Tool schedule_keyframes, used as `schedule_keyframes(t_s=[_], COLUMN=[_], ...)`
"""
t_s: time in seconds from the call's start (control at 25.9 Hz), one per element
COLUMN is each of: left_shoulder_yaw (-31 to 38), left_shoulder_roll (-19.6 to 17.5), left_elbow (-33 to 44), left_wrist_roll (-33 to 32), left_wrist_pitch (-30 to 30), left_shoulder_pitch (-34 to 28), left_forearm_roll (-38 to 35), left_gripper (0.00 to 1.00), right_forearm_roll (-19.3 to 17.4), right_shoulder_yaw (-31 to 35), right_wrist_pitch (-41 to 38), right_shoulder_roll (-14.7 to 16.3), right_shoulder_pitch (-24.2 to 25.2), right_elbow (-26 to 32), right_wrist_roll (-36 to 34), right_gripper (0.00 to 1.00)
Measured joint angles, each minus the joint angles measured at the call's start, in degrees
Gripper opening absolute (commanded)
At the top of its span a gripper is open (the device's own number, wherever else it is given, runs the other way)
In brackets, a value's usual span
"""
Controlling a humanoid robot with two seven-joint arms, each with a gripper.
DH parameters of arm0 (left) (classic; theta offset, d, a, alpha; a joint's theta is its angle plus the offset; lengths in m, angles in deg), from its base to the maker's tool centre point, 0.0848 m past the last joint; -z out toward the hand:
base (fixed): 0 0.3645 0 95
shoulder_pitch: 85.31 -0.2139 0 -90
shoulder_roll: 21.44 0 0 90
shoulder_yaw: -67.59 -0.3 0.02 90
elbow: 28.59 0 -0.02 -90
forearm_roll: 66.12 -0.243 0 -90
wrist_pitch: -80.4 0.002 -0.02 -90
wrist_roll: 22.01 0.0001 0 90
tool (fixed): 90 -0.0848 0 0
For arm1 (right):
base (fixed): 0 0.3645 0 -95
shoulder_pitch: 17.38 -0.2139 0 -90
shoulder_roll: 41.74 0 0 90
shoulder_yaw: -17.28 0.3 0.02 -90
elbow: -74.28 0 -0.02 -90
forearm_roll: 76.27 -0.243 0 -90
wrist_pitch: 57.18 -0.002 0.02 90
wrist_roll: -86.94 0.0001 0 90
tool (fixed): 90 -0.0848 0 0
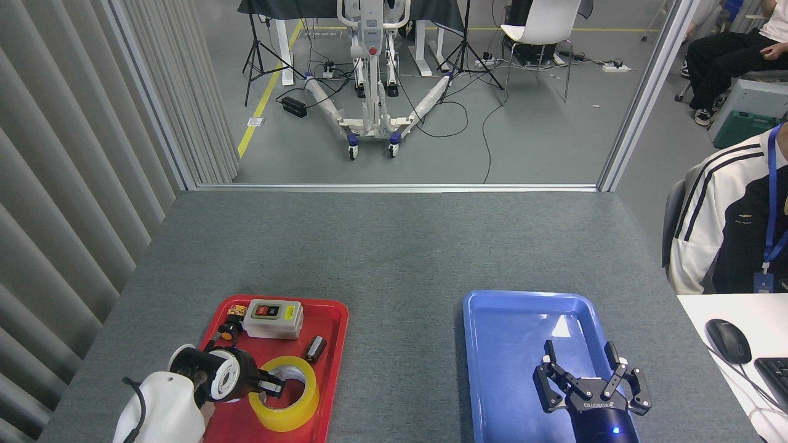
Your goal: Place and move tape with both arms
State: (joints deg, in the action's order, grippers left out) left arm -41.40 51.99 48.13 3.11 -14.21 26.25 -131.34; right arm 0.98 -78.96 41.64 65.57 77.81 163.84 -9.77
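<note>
The tape (297,411), a wide yellow roll with a white core, lies flat in the near part of the red tray (334,335). My left gripper (273,386) comes in from the left and lies low over the roll's left wall, with dark fingertips reaching into the core hole. It is closing on that wall. My right gripper (589,374) stands open above the blue tray (511,320), fingers spread, with nothing between them.
In the red tray are also a grey switch box (274,318), a small dark cylinder (316,348) and an orange button part (228,333). A seated person (729,227) is at the right, beside a white desk with a mouse (727,340).
</note>
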Motion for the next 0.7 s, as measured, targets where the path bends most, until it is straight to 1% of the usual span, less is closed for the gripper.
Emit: schedule_keyframes(t_s=[0.15, 0.23, 0.27, 0.31, 0.39, 0.42, 0.46, 0.5, 0.58, 0.7], left_shoulder_yaw=[0.3, 1.0, 2.0, 3.1, 5.4, 6.3, 6.9, 7.4, 7.6, 6.7], left_shoulder_roll=[0.7, 1.1, 1.6, 2.1, 2.9, 3.2, 3.4, 3.5, 3.9, 5.4], left_elbow=[0.4, 1.0, 1.6, 2.2, 2.9, 3.1, 3.0, 2.7, 1.5, -2.2], left_wrist_roll=[0.1, 0.7, 1.3, 2.1, 4.5, 6.1, 8.3, 10.9, 17.9, 28.4], left_wrist_pitch=[-0.4, -2.2, -4.3, -7.2, -16.9, -22.7, -27.9, -31.7, -36.6, -39.2], left_shoulder_pitch=[0.0, 0.0, 0.0, 0.1, 0.8, 1.4, 2.0, 2.5, 3.1, 3.3], left_forearm_roll=[0.9, 2.0, 3.0, 4.1, 6.7, 8.0, 9.3, 10.8, 14.4, 18.3], left_gripper=[0.0, 0.0, 0.0, 0.0, 0.0, 0.0, 0.0, 0.0, 0.0, 0.0], right_forearm_roll=[0.0, 0.2, 0.4, 0.5, 1.0, 1.2, 1.3, 1.5, 1.8, 2.4], right_shoulder_yaw=[0.0, 0.0, 0.0, 0.0, 0.0, 0.1, 0.1, 0.2, 0.4, 0.8], right_wrist_pitch=[-0.4, -0.7, -1.0, -1.5, -3.6, -5.0, -6.3, -7.6, -10.5, -17.9], right_shoulder_roll=[0.0, 0.0, 0.0, 0.0, 0.1, 0.1, 0.2, 0.3, 0.7, 1.7], right_shoulder_pitch=[0.0, 0.0, 0.0, 0.0, 0.0, 0.0, 0.0, 0.0, 0.0, 0.2], right_elbow=[0.0, 0.0, 0.0, 0.0, -0.1, -0.1, -0.1, -0.1, -0.1, 0.0], right_wrist_roll=[-0.1, -0.2, -0.3, -0.5, -1.0, -1.1, -1.2, -1.3, -1.7, -3.1], right_gripper=[1.0, 1.0, 1.0, 1.0, 1.0, 1.0, 1.0, 1.0, 1.0, 1.0])
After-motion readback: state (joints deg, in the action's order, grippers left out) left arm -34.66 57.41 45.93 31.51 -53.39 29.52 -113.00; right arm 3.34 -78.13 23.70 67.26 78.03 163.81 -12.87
